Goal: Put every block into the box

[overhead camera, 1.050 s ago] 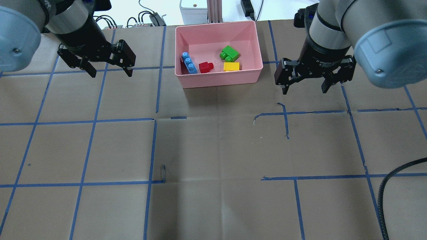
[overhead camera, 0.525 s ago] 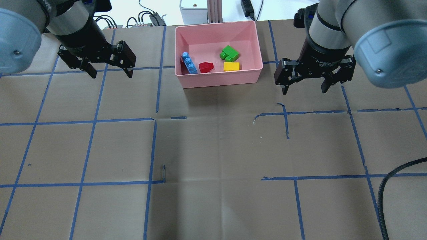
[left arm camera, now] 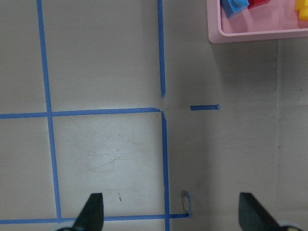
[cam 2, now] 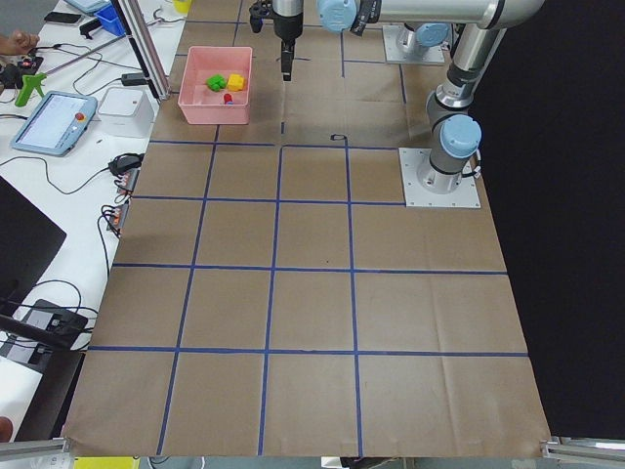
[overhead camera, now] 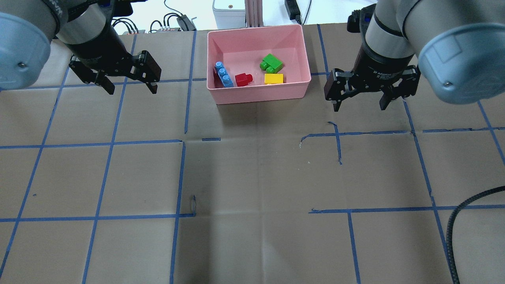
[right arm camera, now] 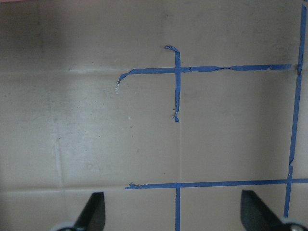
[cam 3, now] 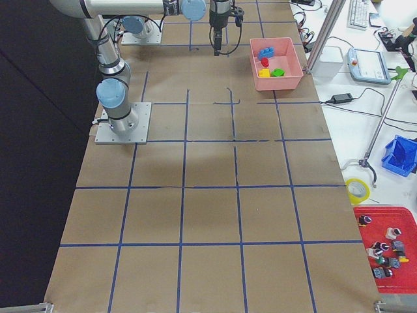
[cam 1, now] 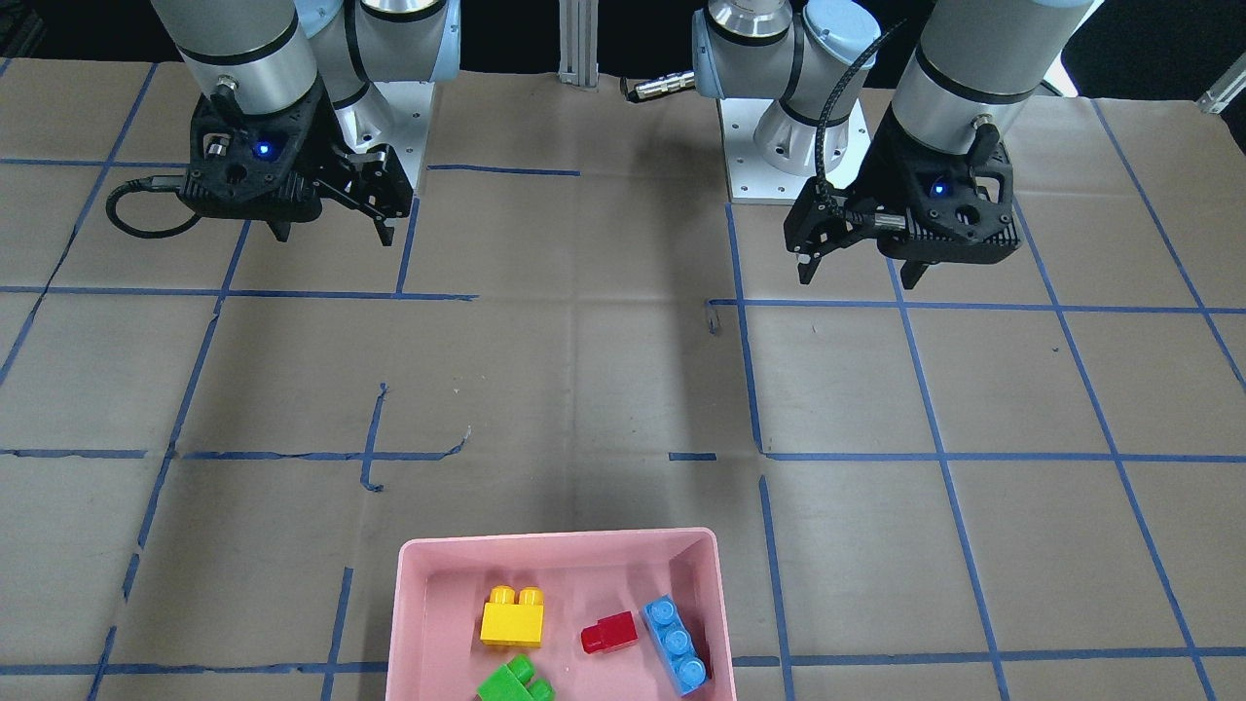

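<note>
The pink box (overhead camera: 256,94) stands at the table's far middle, at the bottom middle in the front-facing view (cam 1: 419,623). Inside it lie the green block (overhead camera: 271,63), the light blue block (overhead camera: 223,74), the red block (overhead camera: 243,79) and the yellow block (overhead camera: 274,79). My left gripper (overhead camera: 130,87) is open and empty, left of the box. My right gripper (overhead camera: 360,104) is open and empty, right of the box. The left wrist view shows the box's corner (left arm camera: 250,36) with the blue block's end (left arm camera: 233,6).
The brown paper table carries a grid of blue tape (overhead camera: 181,142). A black cable (overhead camera: 457,221) curls in at the near right. White devices and cables (overhead camera: 229,12) lie beyond the table's far edge.
My left gripper has barely moved. My right gripper and the blocks have not moved.
</note>
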Controlling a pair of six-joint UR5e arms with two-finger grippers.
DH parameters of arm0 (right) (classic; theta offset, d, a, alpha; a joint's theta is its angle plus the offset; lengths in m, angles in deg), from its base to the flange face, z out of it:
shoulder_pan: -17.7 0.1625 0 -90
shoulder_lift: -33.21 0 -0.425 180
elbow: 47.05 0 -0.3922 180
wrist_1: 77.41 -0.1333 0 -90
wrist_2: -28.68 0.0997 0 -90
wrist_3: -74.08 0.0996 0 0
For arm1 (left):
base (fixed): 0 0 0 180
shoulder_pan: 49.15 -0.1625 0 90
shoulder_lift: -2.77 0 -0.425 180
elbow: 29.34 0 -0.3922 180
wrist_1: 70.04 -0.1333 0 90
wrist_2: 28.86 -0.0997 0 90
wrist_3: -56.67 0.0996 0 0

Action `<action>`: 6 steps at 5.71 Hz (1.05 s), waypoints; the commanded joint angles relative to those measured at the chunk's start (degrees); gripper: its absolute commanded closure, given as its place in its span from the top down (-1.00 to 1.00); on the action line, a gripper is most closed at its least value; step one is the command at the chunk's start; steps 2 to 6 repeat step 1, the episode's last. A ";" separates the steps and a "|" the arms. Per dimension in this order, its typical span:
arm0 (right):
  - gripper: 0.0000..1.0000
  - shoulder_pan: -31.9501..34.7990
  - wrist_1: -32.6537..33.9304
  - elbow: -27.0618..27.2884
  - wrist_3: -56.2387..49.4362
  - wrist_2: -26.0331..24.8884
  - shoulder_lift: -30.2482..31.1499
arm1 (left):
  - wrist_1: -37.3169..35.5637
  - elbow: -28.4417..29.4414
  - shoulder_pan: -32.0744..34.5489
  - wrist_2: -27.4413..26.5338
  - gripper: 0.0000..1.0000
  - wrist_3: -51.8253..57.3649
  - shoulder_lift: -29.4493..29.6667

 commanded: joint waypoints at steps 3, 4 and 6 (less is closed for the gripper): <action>1.00 0.03 -0.08 0.00 0.01 -0.09 -0.03 | -0.02 -0.08 0.00 0.00 1.00 0.03 -0.13; 1.00 0.03 -0.08 0.00 0.01 -0.09 -0.03 | -0.02 -0.08 0.00 0.00 1.00 0.03 -0.13; 1.00 0.03 -0.08 0.00 0.01 -0.09 -0.03 | -0.02 -0.08 0.00 0.00 1.00 0.03 -0.13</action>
